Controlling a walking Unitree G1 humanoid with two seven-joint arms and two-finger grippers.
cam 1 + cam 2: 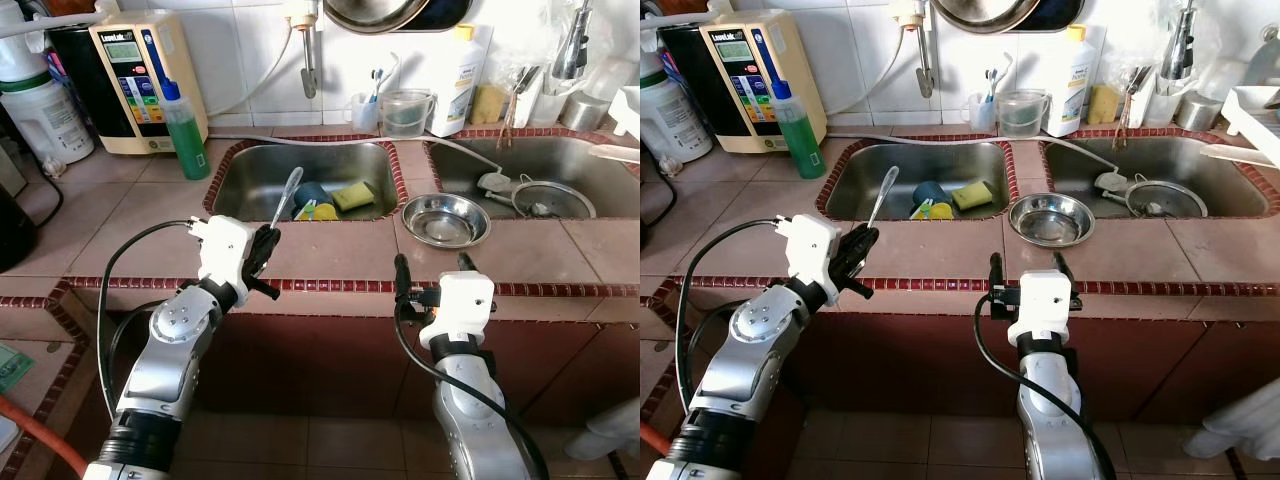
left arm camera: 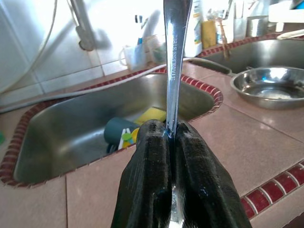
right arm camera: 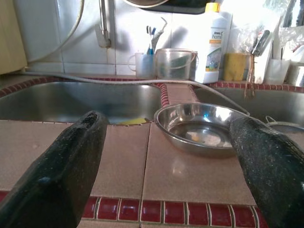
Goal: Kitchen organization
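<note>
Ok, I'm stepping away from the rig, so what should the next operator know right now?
Left gripper: shut on a stainless steel spoon, held upright over the tiled counter's front edge, before the left sink basin.
Right gripper: open, empty, at the counter edge facing the round steel bowl.
Left basin holds a dark blue cup and a yellow sponge.
Done: spoon picked up.
Left: place the spoon; bowl untouched.
</note>
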